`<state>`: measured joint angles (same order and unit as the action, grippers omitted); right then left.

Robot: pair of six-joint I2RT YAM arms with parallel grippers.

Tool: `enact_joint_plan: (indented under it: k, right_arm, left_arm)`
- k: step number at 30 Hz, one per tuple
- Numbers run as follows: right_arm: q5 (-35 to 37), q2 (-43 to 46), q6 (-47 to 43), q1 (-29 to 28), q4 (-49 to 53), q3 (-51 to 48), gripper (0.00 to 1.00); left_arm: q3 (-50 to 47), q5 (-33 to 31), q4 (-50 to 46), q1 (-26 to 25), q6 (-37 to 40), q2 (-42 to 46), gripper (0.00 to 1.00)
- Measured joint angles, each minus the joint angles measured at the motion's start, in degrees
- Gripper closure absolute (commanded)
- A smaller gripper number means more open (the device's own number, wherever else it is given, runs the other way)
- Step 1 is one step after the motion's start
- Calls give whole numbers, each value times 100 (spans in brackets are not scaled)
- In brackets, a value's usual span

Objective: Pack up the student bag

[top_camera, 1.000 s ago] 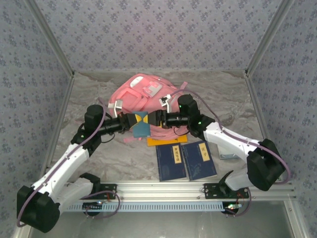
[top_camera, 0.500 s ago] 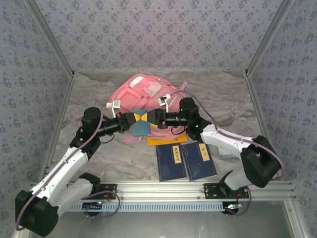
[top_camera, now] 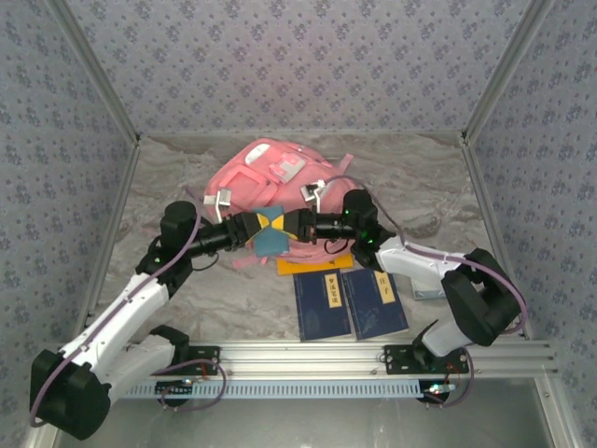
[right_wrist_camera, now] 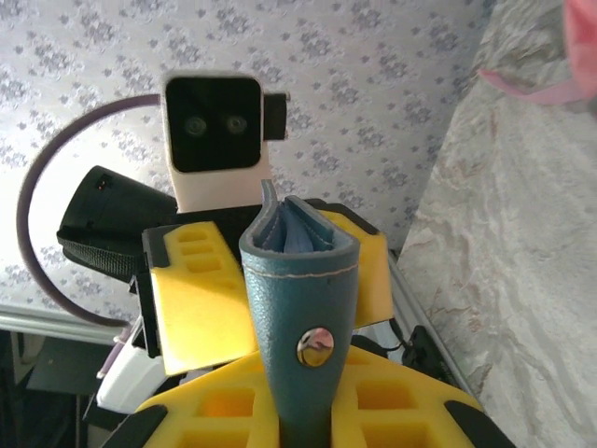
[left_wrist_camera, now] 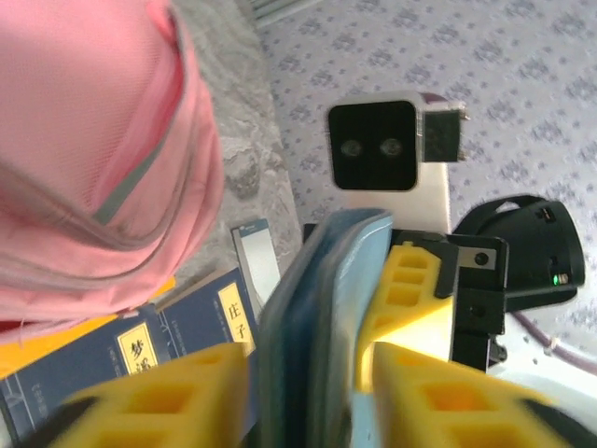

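Note:
The student bag (top_camera: 266, 177), pink with pale strips, lies at the back middle of the table; its pink fabric (left_wrist_camera: 84, 140) fills the upper left of the left wrist view. In front of it both grippers meet in mid-air around a teal leather case (top_camera: 269, 241) with a metal snap (right_wrist_camera: 315, 346). My right gripper (top_camera: 291, 224) is shut on the case (right_wrist_camera: 303, 308), which stands up from between its yellow fingers. My left gripper (top_camera: 252, 230) has its fingers on either side of the case (left_wrist_camera: 317, 317), standing slightly apart from it, open.
Two dark blue books (top_camera: 322, 305) (top_camera: 375, 301) lie side by side near the front rail, with an orange book (top_camera: 312, 264) just behind them under the grippers. A small grey item (top_camera: 429, 294) sits right of the books. Patterned walls enclose the table.
The right gripper closed onto the teal case, its arm folding in toward the middle. The left gripper's jaws came apart around the case. The case stayed in place.

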<state>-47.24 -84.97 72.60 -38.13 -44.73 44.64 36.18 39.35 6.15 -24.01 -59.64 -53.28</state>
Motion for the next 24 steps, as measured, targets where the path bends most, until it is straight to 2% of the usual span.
enact_joint_plan:
  k: [3, 4, 8, 12, 18, 21, 24]
  right_arm:
    - [192, 348, -278, 350, 568, -149, 96]
    - [337, 551, -459, 498, 964, -170, 100]
    - [1228, 1550, -1519, 1036, 2983, -7, 99]
    - [2277, 2227, -2385, 1467, 4656, 433, 100]
    - [3692, 2771, -3025, 2295, 6255, 566, 100]
    - [4127, 2973, -3241, 2505, 6741, 553, 100]
    - [4238, 3217, -3370, 2728, 6935, 479, 100]
  left_arm:
    - [315, -133, -680, -2, 424, -273, 27]
    - [540, -208, -999, 0, 619, -431, 26]
    - [1880, -616, -2238, -9, 1508, -1364, 24]
    - [3300, -922, -3093, -151, 2332, -2610, 31]
    - [5453, -1353, -4406, -800, 3536, -4500, 39]
    - [6553, -1410, -4927, -1040, 3963, -5394, 43]
    - [7208, -1408, -5274, -1143, 4199, -6019, 46]
